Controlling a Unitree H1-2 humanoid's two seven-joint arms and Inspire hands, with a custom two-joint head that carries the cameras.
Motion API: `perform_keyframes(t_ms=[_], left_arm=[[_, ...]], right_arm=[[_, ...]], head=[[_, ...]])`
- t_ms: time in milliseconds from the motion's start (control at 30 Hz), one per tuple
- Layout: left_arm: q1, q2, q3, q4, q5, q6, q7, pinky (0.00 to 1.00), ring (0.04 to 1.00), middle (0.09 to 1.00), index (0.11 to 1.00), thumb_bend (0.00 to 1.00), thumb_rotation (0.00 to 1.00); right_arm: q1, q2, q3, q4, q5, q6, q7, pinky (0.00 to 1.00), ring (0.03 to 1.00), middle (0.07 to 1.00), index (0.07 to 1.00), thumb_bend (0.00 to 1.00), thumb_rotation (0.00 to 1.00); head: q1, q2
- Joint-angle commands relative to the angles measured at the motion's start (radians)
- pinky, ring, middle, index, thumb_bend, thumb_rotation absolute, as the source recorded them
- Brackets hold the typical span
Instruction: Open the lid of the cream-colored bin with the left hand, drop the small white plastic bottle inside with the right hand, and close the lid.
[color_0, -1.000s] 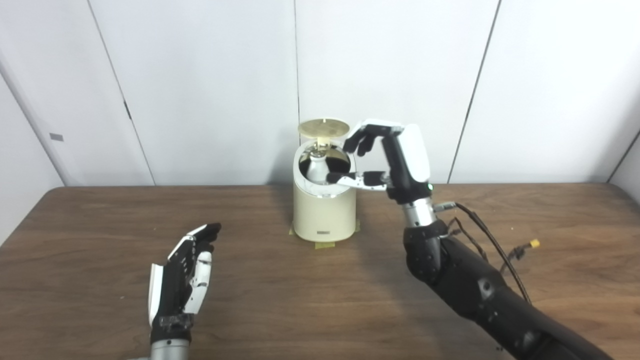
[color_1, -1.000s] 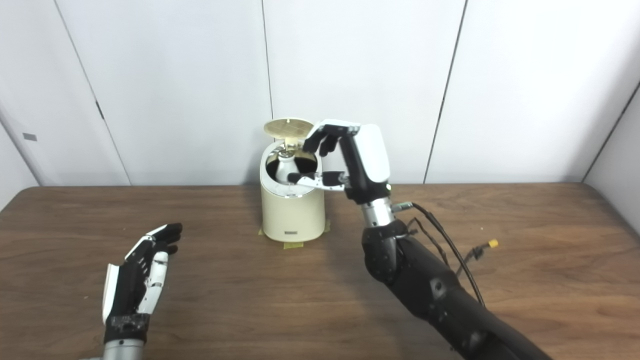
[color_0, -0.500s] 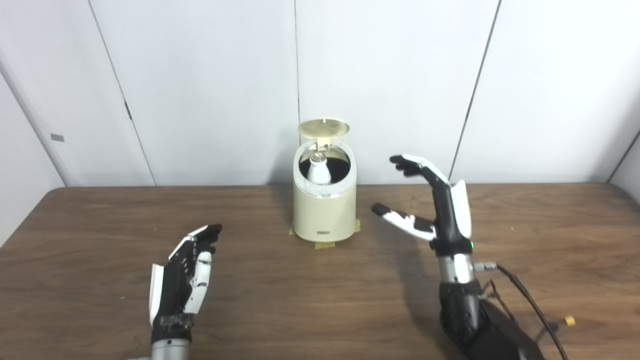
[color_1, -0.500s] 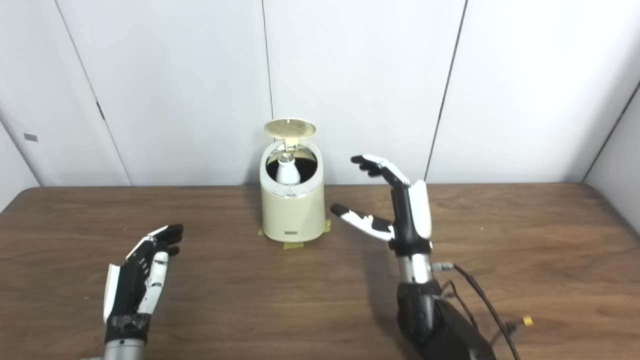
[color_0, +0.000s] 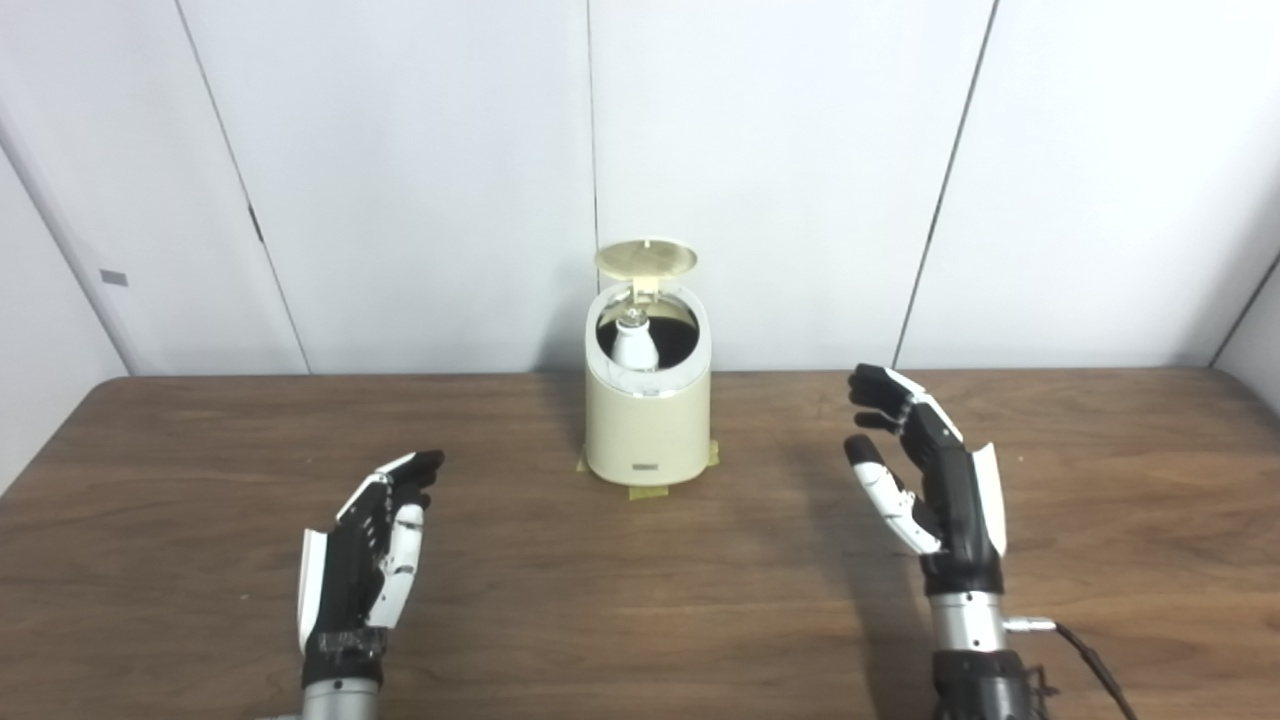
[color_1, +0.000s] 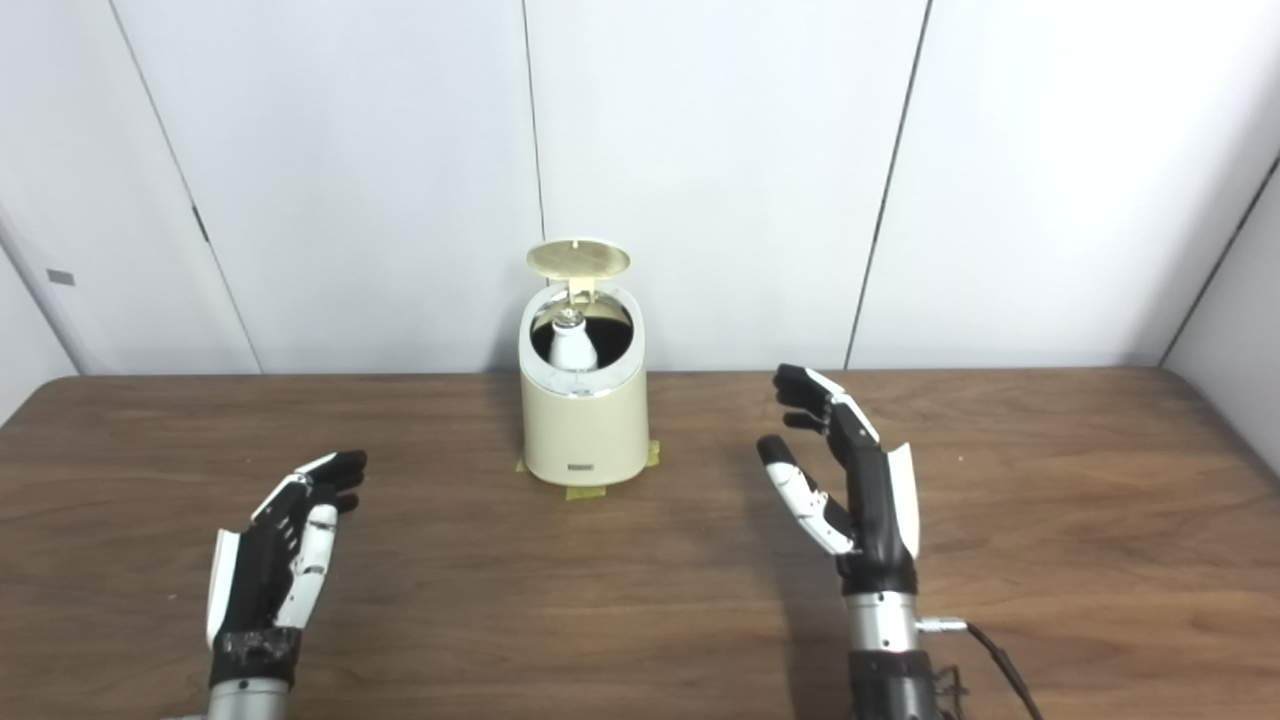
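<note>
The cream-colored bin (color_0: 648, 425) stands at the back middle of the table, taped down at its base. Its round lid (color_0: 646, 257) is tipped up and back, leaving the mouth open. The small white plastic bottle (color_0: 632, 342) stands inside the bin, its cap showing at the opening. My right hand (color_0: 932, 478) is open above the table to the right of the bin, well apart from it, holding nothing. Low at the front left, my left hand (color_0: 368, 545) is open with its fingers pointing up and empty.
The brown wooden table (color_0: 640, 600) reaches to a white panelled wall (color_0: 800, 150) right behind the bin. A thin cable (color_0: 1085, 650) trails from my right wrist at the lower right.
My right hand has drawn back from the bin's mouth, down and to the right, leaving the bottle inside. The left hand and the lid have not moved.
</note>
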Motion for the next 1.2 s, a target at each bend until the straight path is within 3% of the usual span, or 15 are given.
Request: perform_keyframes(t_ms=[0,233,367,600,767,833,967,1000,1100,1167], left_arm=[[0.036,-0.037,-0.025,0.074,0.019,-0.030,-0.001,0.75,0.790,0.784,0.758,0.18,0.73],[0.039,-0.031,-0.024,0.069,0.024,-0.031,-0.003,0.74,0.789,0.784,0.759,0.17,0.73],[0.042,-0.027,-0.025,0.063,0.023,-0.025,-0.007,0.75,0.794,0.789,0.762,0.18,0.74],[0.051,-0.018,-0.022,0.053,0.019,-0.022,-0.012,0.75,0.793,0.786,0.760,0.18,0.75],[0.041,-0.006,-0.014,0.032,0.024,-0.007,-0.017,0.74,0.788,0.787,0.763,0.20,0.75],[0.023,0.006,-0.013,0.002,0.030,0.009,-0.026,0.73,0.791,0.790,0.768,0.24,0.79],[-0.041,0.036,-0.007,-0.086,0.080,0.078,-0.050,0.75,0.791,0.789,0.771,0.45,0.97],[-0.060,0.042,-0.003,-0.102,0.083,0.093,-0.056,0.76,0.795,0.793,0.776,0.53,0.99],[-0.125,0.048,0.012,-0.161,0.075,0.174,-0.083,0.79,0.804,0.795,0.779,0.66,1.00],[-0.173,0.053,0.018,-0.200,0.079,0.236,-0.098,0.83,0.824,0.804,0.790,0.70,1.00]], right_arm=[[0.015,0.021,-0.029,-0.020,-0.012,-0.012,0.026,0.68,0.749,0.759,0.773,0.32,0.58],[0.066,0.059,-0.086,-0.020,-0.067,0.008,0.065,0.64,0.724,0.751,0.767,0.31,0.66],[0.066,0.076,-0.110,0.004,-0.057,-0.018,0.090,0.63,0.710,0.739,0.744,0.28,0.62],[0.078,0.098,-0.132,0.014,-0.080,0.005,0.117,0.61,0.703,0.724,0.719,0.21,0.50],[0.080,0.109,-0.137,0.011,-0.084,0.007,0.129,0.60,0.703,0.724,0.721,0.22,0.48],[0.078,0.112,-0.140,0.014,-0.095,0.008,0.126,0.60,0.701,0.722,0.721,0.22,0.49],[0.074,0.116,-0.145,0.025,-0.100,0.005,0.128,0.59,0.699,0.720,0.717,0.22,0.51],[0.073,0.118,-0.146,0.027,-0.100,0.005,0.128,0.59,0.700,0.719,0.717,0.22,0.52],[0.074,0.122,-0.146,0.023,-0.101,0.016,0.131,0.59,0.702,0.720,0.718,0.23,0.55],[0.074,0.123,-0.146,0.025,-0.108,0.018,0.129,0.59,0.702,0.720,0.719,0.23,0.57]], head=[[0.001,0.001],[-0.002,0.007],[-0.001,0.012],[-0.001,0.017],[-0.003,0.014],[-0.003,0.012],[-0.001,0.009],[0.000,0.006],[0.002,0.003],[0.003,0.001]])
